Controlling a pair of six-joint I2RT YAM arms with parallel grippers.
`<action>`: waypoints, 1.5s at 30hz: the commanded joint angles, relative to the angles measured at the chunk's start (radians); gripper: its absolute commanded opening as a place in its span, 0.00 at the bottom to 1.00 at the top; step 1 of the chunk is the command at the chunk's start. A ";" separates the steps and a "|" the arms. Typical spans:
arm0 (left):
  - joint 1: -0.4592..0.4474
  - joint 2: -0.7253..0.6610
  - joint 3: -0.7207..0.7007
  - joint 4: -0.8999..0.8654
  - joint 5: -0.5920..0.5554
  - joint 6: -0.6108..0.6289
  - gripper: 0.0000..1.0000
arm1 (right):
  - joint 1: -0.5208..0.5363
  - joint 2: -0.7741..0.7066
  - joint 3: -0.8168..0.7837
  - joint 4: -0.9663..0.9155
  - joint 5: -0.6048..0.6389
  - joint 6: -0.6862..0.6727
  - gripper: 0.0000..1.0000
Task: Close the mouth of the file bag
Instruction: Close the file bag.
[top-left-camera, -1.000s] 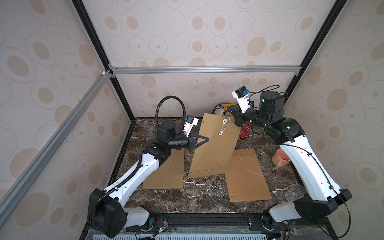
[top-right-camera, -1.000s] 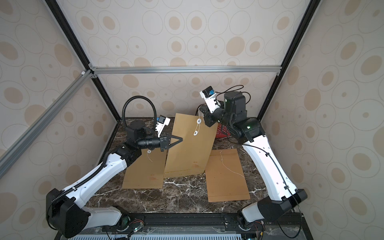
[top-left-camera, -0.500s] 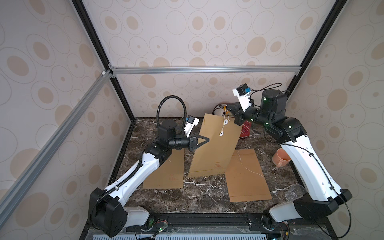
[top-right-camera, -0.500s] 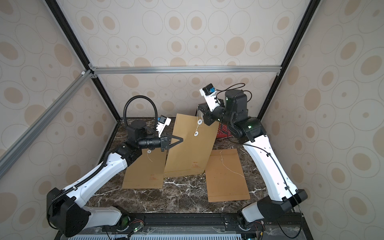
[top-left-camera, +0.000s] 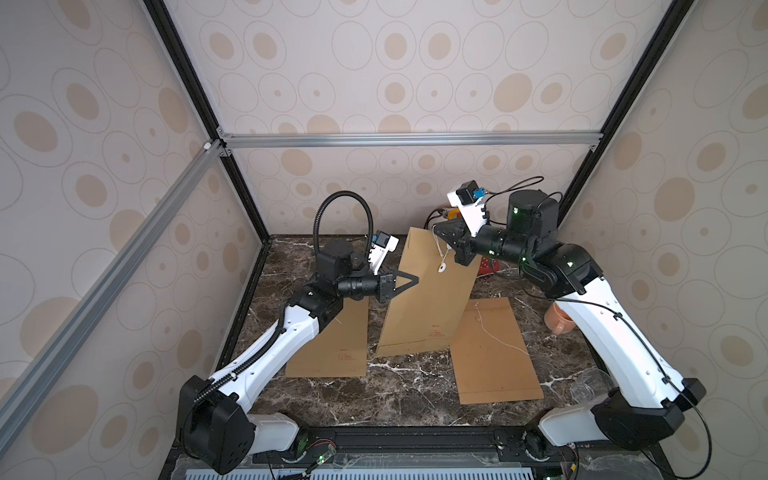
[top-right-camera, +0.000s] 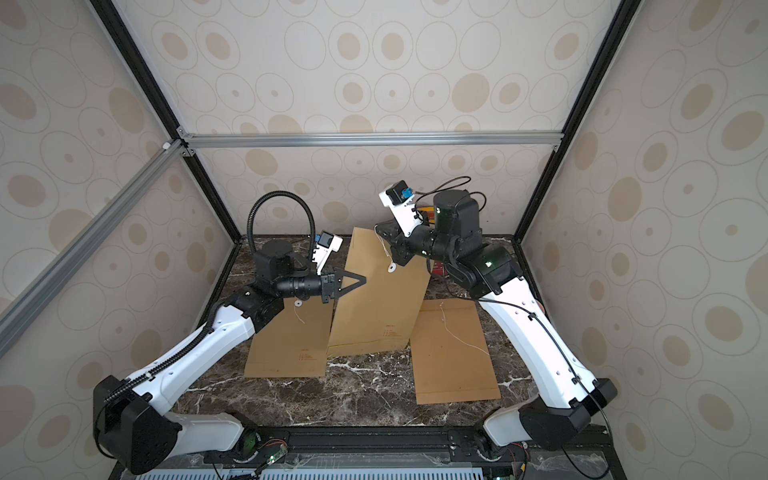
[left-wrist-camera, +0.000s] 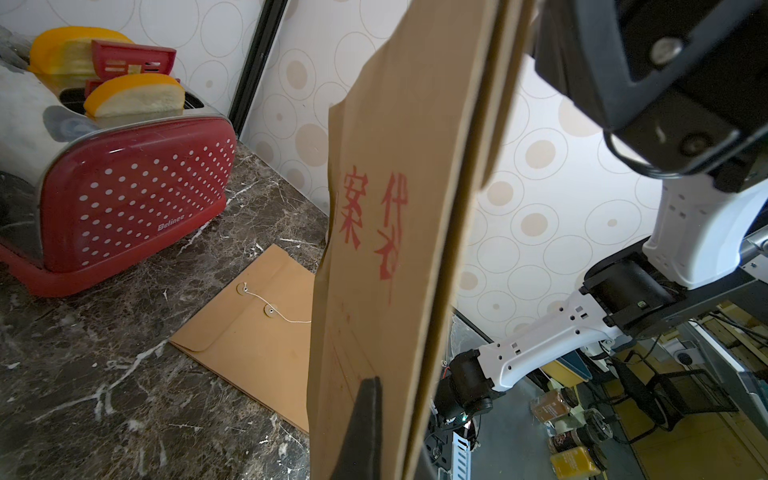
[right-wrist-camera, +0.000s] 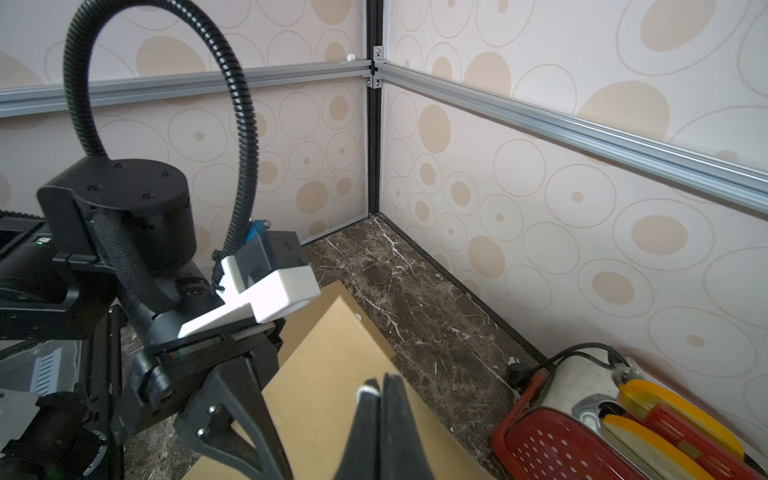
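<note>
A brown paper file bag stands upright and tilted at mid table. My left gripper is shut on its left edge; in the left wrist view one finger lies on the bag and the other is hidden behind it. My right gripper is at the bag's top, shut on the white string. The string runs down to a white disc on the bag's face. In the right wrist view a white bit of string shows between the shut fingers.
Two more brown file bags lie flat, one left and one right of the held one. A red toaster stands at the back right. An orange cup and a clear glass sit by the right arm.
My right gripper has shifted slightly left over the bag's top, the string still in it. The left arm and the bag have stayed put.
</note>
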 joint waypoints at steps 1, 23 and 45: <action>-0.006 0.003 0.046 0.020 0.008 0.010 0.00 | 0.043 -0.015 -0.008 0.005 -0.003 0.002 0.00; -0.006 -0.006 0.013 0.125 0.014 -0.065 0.00 | 0.084 -0.133 -0.258 0.058 0.040 0.071 0.00; 0.007 -0.019 -0.048 0.333 0.017 -0.197 0.00 | 0.082 -0.344 -0.604 0.127 0.250 0.198 0.00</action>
